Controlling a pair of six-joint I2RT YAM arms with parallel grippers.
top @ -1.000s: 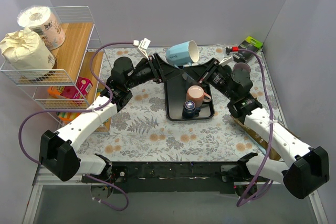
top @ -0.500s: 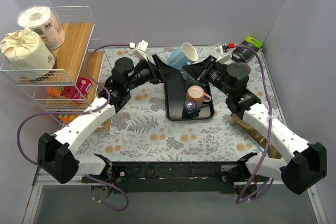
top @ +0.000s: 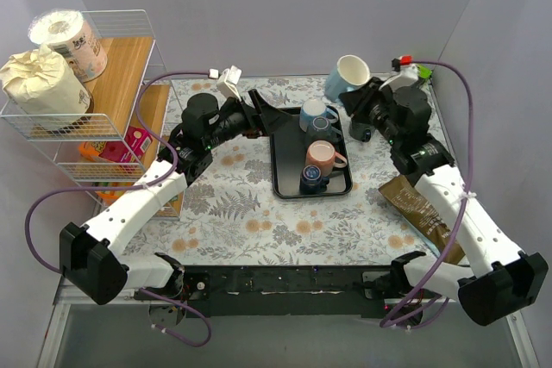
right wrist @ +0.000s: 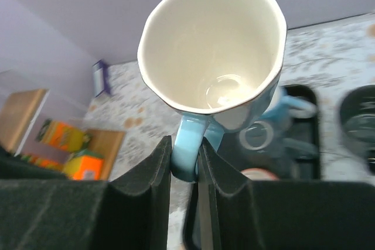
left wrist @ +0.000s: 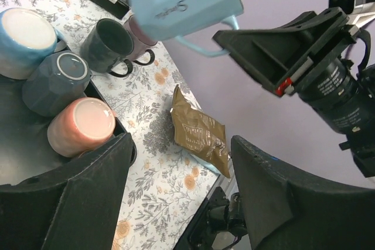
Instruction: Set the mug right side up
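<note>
The table [top: 233, 213], covered in a floral cloth, carries a wire rack [top: 112, 84] along its left edge, with two paper rolls [top: 47, 58] on top. A black tray [top: 289, 174] lies in the middle, toward the far edge. A brown packet [top: 423, 208] lies flat near the right edge.

The light-blue mug [top: 347, 77] is in the air over the far side of the table, touching neither the cloth nor the tray. Its white mouth is tilted upward, so the overhead view looks partly into it and the right wrist view looks straight down to its bottom. The right hand [right wrist: 184, 159] is clamped on the mug's handle, one finger on each side.

The left hand [left wrist: 176, 191] hovers over the far left corner of the tray with its fingers spread wide apart and nothing between them.

On the tray sit a blue-and-white mug [left wrist: 26, 42], a grey mug [left wrist: 55, 80], a pink mug [top: 322, 157] and a dark mug [top: 312, 178], close together. A dark grey mug [left wrist: 108, 42] stands on the cloth just beyond the tray's right side.
</note>
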